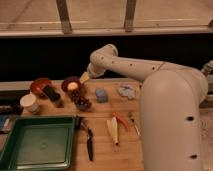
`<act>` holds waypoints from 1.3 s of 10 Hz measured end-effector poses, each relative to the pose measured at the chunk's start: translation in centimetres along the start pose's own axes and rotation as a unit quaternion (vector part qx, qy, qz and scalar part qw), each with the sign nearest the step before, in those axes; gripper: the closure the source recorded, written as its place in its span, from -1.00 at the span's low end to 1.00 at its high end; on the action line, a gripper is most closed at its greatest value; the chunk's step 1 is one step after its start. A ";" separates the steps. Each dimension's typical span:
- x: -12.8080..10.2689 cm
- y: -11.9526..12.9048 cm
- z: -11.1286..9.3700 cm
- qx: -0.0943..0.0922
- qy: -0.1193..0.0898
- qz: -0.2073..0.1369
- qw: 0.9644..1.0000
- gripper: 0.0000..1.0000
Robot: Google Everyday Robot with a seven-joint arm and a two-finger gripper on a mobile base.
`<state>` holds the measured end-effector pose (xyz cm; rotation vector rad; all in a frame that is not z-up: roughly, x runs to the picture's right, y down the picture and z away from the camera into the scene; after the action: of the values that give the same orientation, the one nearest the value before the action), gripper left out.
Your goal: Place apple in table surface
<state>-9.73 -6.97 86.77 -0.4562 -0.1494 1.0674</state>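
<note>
Apple [73, 86]: yellow-orange, sitting in brown bowl [65, 84] at the rear of bench [115, 106], not yet lifted. Tool [85, 77]: just beside the bowl's right rim, jaws apart, empty. Dark grapes [82, 102] lie just in front. Outstanding, by judgement: grasp, lift-out, set-down on bare wood.

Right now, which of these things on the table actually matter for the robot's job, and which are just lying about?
Part of the job:
- apple, sitting in a brown bowl
- table surface, where it should end up
- gripper, open, empty, at that bowl's far right rim

Just lying about:
- green tray
- grapes
- carrot
- knife
- white cup
- blue cloth
</note>
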 end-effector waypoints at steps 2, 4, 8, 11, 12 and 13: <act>-2.1 2.4 2.3 -0.023 0.006 -0.027 0.999 -0.60; -3.7 4.4 4.4 -0.047 0.012 -0.054 0.997 -0.60; -4.1 4.8 6.0 -0.070 0.012 -0.061 0.996 -0.60; -4.1 4.8 5.9 -0.070 0.012 -0.061 0.996 -0.45; -4.1 4.8 6.0 -0.070 0.012 -0.061 0.996 -0.25; -4.1 4.8 6.0 -0.070 0.012 -0.061 0.996 -0.09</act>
<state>-17.61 -6.89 90.45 -0.5780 -0.2287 0.9344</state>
